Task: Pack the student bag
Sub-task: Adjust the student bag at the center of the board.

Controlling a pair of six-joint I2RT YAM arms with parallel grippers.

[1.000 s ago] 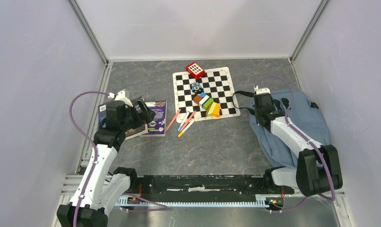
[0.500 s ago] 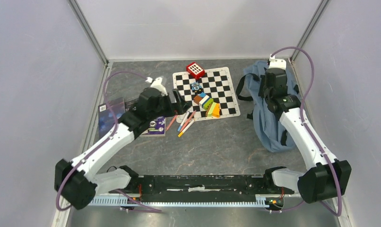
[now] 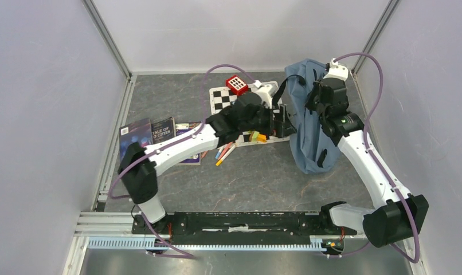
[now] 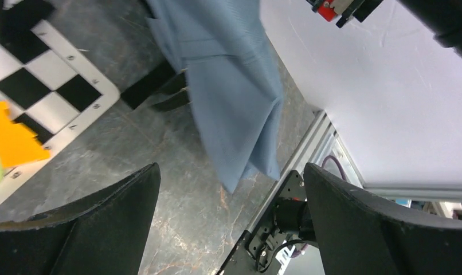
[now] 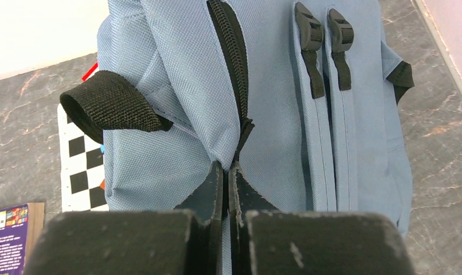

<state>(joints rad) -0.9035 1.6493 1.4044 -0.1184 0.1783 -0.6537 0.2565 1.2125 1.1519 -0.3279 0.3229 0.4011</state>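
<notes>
Moved since half a second earlier: left arm, swung from beside the books (image 3: 154, 133) rightward across the board (image 3: 222, 101); bag (image 3: 309, 134), hoisted higher and drawn left, now hanging upright at the far right with its base on the table. Right gripper (image 5: 226, 172): jaws pressed together, pinching the bag at the lower end of its zipper (image 5: 228, 57), with the black handle loop (image 5: 111, 106) standing free to the left. Left gripper (image 4: 231, 223): fingers spread to their widest, empty, hovering high over the board's right edge just beside the bag's left flank. Blocks (image 3: 257, 136) lay partly hidden under that arm; pens (image 3: 223, 153) lay off the board's near edge; nothing was packed yet. The zipper looked shut along its visible run, so opening it seemed the step in hand. Hazards, as judged: the pinch was narrow, so a sideways tug from the left gripper could pull the fabric free and let the bag slump; the left arm, if lowered, could sweep the blocks off the board; a dangling strap could snag either wrist.
</notes>
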